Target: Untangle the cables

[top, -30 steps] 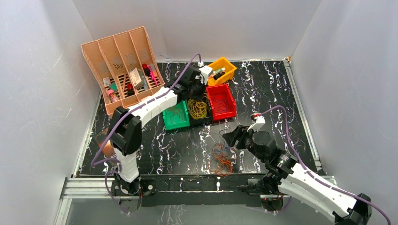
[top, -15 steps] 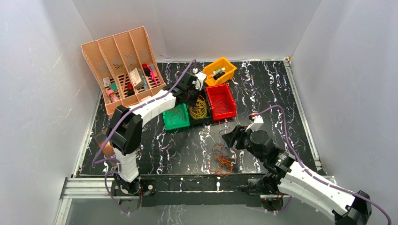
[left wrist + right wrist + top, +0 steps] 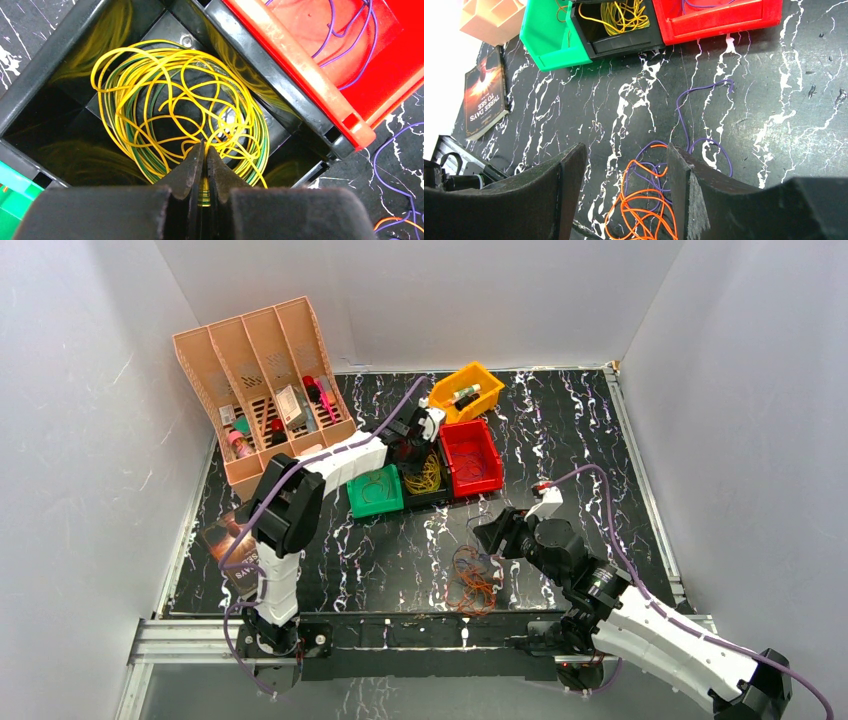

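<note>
The loose orange and purple cables lie tangled near the table's front edge, their near part cut off in the right wrist view. Yellow cables fill the black bin mid-table. The left gripper is pressed together over them; whether a strand is caught is unclear. The right gripper hangs spread above the tangled ones, unmoved; the left has dropped lower over the black bin.

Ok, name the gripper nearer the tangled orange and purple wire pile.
Right. The right gripper hangs open close by the pile; the left gripper sits shut above yellow wires in the black bin.
</note>
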